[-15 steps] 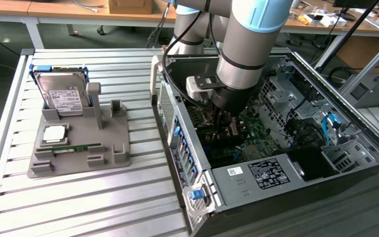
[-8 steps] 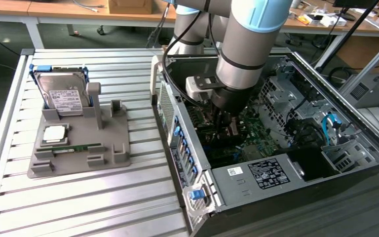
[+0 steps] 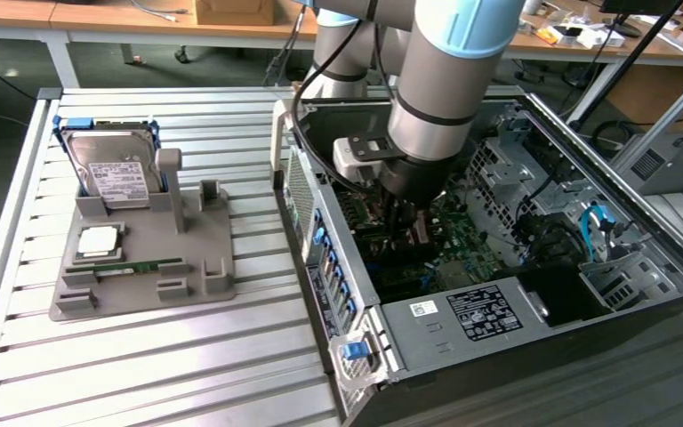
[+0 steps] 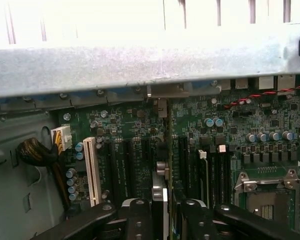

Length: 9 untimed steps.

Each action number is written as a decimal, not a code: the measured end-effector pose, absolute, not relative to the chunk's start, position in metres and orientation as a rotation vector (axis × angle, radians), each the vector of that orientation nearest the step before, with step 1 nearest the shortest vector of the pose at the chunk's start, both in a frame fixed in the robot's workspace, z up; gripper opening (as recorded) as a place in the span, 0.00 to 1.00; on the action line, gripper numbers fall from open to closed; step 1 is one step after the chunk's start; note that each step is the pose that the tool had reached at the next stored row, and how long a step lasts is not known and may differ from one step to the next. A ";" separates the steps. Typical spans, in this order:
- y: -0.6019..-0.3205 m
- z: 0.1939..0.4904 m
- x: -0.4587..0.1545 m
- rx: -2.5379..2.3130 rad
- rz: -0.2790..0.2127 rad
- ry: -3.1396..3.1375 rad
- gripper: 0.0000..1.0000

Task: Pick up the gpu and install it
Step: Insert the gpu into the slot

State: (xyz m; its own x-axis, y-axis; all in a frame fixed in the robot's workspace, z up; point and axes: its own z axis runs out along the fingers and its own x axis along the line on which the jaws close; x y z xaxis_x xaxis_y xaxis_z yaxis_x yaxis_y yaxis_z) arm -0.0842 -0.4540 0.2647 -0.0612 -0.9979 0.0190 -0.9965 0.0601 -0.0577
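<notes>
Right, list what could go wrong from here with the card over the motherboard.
1. The gpu stands edge-on in the pincer above a row of near-identical slots; it could seat in the wrong one or beside it.
2. The bracket end sits close to the case's rear wall and could catch there.
3. The arm is deep inside the computer case; drifting sideways might scrape motherboard components.

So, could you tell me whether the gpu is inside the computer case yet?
Inside: the gripper holds the gpu edge-on over the motherboard slots, within the computer case.
</notes>
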 end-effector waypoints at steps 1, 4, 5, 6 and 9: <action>-0.453 0.265 -0.084 -2.143 -0.086 2.260 0.27; -0.451 0.264 -0.084 -2.175 -0.088 2.231 0.27; -0.451 0.264 -0.084 -2.179 -0.089 2.227 0.27; -0.451 0.264 -0.084 -2.182 -0.089 2.225 0.27; -0.451 0.263 -0.084 -2.187 -0.089 2.219 0.27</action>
